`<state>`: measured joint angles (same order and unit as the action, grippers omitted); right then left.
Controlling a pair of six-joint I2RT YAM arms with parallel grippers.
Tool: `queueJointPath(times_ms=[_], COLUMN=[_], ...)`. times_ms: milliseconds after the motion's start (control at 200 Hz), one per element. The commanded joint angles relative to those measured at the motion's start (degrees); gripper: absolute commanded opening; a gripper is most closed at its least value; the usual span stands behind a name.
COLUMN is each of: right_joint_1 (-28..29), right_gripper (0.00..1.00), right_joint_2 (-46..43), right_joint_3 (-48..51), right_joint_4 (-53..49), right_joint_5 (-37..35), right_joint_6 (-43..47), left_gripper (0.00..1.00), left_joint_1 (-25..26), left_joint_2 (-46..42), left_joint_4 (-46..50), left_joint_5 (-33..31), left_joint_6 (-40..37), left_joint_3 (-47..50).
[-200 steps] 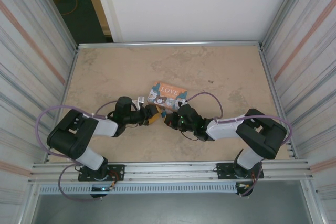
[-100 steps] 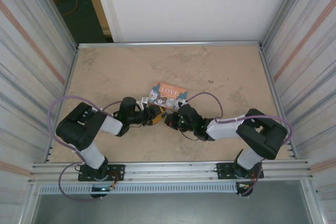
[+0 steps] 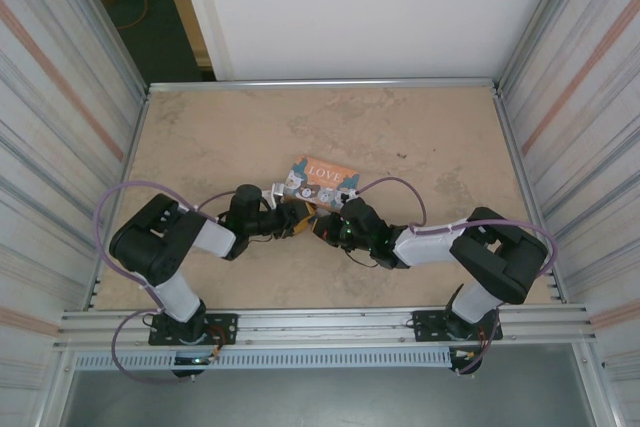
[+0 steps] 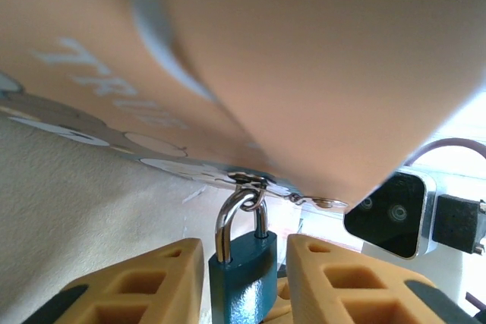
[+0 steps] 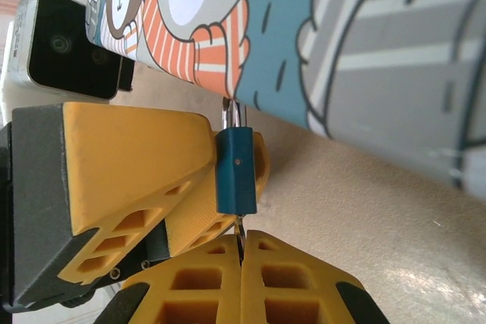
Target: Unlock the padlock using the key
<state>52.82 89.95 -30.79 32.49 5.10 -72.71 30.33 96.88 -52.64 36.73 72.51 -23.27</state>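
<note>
Since the padlock (image 4: 243, 278) dangles from the cartoon box (image 4: 319, 73), it sits between the left jaws for steadying, though I cannot tell if they pinch it; the right jaws, pressed together, pinch the key (image 5: 240, 227) at its keyhole just ahead.

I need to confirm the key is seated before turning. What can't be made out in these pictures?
Right wrist: the key shows as a sliver between padlock and right gripper, whose shut fingers hide the rest; insertion depth unclear.
Left wrist: bottom edge cuts off the padlock's base; whether the left gripper touches it is unclear.
Top external: grippers cover the padlock.
</note>
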Motion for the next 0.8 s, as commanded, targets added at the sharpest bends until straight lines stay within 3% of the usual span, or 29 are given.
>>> queueJointPath(times_ms=[0, 286, 536, 681, 797], right_joint_1=[-0.43, -0.78, -0.96, -1.31, -1.16], right_gripper=[0.00, 0.02, 0.23, 0.30, 0.37], right_joint_2=[-2.43, -5.94, -12.81, -18.26, -23.18], right_joint_3=[0.29, 0.82, 1.58, 2.07, 0.23], right_joint_4=[4.84, 2.79, -7.82, -14.61, -22.37], right_joint_5=[1.22, 0.84, -1.27, -2.83, -4.66], right_joint_6=[-2.47, -2.24, 2.20, 5.11, 13.74], left_gripper=[0.29, 0.09, 0.00, 0.00, 0.00], left_joint_1=[0.61, 0.79, 0.96, 0.96, 0.97], left_joint_2=[0.60, -2.70, -10.84, -15.49, -18.64], left_joint_4=[-1.18, 2.37, 15.71, 23.06, 29.81], left_joint_5=[-0.17, -2.37, -4.44, -5.97, -6.79], left_joint_6=[0.59, 0.05, -2.62, -1.95, -1.08], left_joint_3=[-1.17, -0.93, -2.79, -3.18, -4.03])
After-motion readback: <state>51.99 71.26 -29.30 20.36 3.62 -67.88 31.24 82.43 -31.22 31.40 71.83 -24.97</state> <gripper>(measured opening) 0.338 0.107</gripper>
